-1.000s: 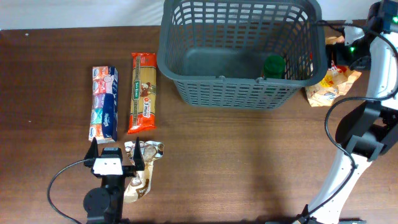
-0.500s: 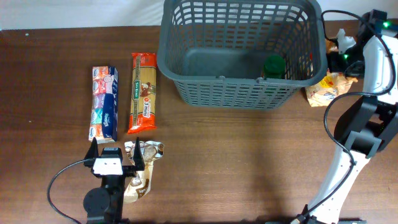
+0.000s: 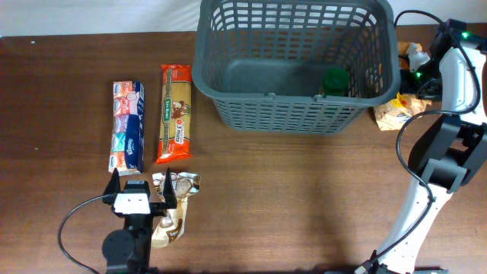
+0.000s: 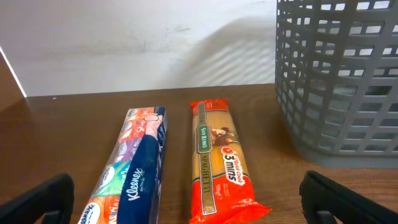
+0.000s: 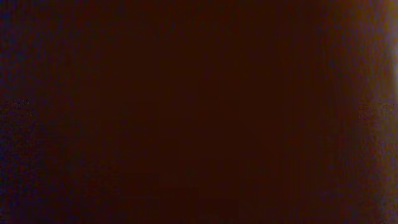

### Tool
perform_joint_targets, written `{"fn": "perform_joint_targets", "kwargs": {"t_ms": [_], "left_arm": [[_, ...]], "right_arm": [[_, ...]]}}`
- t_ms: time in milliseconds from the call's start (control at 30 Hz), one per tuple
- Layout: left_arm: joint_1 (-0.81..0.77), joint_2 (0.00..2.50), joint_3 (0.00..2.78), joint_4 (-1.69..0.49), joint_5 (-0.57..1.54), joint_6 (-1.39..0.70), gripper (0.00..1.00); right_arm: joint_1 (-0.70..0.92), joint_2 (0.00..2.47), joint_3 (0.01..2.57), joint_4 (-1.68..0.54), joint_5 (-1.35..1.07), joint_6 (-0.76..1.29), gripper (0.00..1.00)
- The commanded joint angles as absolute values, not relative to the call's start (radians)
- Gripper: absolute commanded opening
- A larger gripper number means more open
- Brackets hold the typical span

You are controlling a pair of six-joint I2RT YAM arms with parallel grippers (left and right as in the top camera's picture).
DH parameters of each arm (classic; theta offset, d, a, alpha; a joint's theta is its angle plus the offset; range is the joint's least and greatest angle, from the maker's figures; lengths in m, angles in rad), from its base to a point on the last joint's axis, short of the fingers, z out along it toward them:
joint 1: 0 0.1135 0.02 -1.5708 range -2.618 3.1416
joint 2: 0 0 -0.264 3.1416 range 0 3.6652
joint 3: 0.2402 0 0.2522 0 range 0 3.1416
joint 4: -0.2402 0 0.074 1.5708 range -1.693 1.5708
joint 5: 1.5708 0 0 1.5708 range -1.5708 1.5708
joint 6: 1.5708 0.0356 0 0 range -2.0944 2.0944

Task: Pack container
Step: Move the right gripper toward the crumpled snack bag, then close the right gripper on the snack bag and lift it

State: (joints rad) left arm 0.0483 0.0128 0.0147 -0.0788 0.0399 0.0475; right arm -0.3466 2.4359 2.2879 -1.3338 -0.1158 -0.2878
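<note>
The left gripper (image 3: 141, 183) is sitting wide open and holding nothing, its fingers (image 4: 43, 200) framing the bottom corners of the left wrist view, with a crumpled foil packet (image 3: 172, 211) lying directly beneath it on the table (image 3: 289, 198). Just ahead of it the tissues (image 4: 134, 171) and the spaghetti (image 4: 219, 168) are lying side by side, and the basket (image 3: 293, 114) is standing further ahead and to its right, well apart from it. The right gripper (image 3: 412, 64) is hanging just beside the basket's right wall, above a snack bag (image 3: 394, 114) lying close against the outside of that wall. I cannot tell how far it is open or whether it is carrying anything, since the right wrist view is showing only darkness. That is looking like the main hazard: with no close view, the right arm is probably depending on the overhead camera alone, so a descent risks missing the bag or pinching only a loose corner that slips free on the lift. Working so near the wall, the gripper or its cable is also risking a snag on the lattice, which would be shoving the basket. A green item (image 3: 335, 80) is lying inside, near that same wall, and a careless drop could be landing on it. On the left, the foil packet is looking thin and slick, so a shallow close may be scraping the table instead of gripping.
</note>
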Motion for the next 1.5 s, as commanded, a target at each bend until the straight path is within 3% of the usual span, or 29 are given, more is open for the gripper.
{"fn": "perform_joint_targets", "kwargs": {"t_ms": [0, 733, 800, 833, 867, 900, 1000, 1067, 1467], "left_arm": [[0.054, 0.005, 0.009, -0.08, 0.033, 0.038, 0.99], [0.054, 0.005, 0.009, -0.08, 0.033, 0.038, 0.99], [0.054, 0.005, 0.009, -0.08, 0.033, 0.038, 0.99], [0.054, 0.005, 0.009, -0.08, 0.033, 0.038, 0.99], [0.054, 0.005, 0.009, -0.08, 0.033, 0.038, 0.99], [0.054, 0.005, 0.009, -0.08, 0.033, 0.038, 0.99], [0.054, 0.005, 0.009, -0.08, 0.033, 0.038, 0.99], [0.054, 0.005, 0.009, -0.08, 0.033, 0.038, 0.99], [0.054, 0.005, 0.009, -0.08, 0.033, 0.038, 0.99]], "right_arm": [[-0.324, 2.479, 2.255, -1.326, -0.126, -0.28, 0.98], [-0.324, 2.515, 2.215, -1.281, -0.138, -0.268, 0.97], [-0.324, 2.515, 2.215, -1.278, -0.138, -0.268, 0.87], [-0.324, 2.515, 2.215, -1.279, -0.138, -0.268, 0.74], [-0.324, 2.515, 2.215, -1.278, -0.138, -0.263, 0.44], [-0.325, 2.515, 2.215, -1.275, -0.136, -0.25, 0.3], [-0.325, 2.515, 2.215, -1.274, -0.134, -0.228, 0.1], [-0.325, 2.514, 2.215, -1.274, -0.134, -0.227, 0.04], [-0.374, 2.512, 2.447, -1.358, -0.131, -0.052, 0.04]]}}
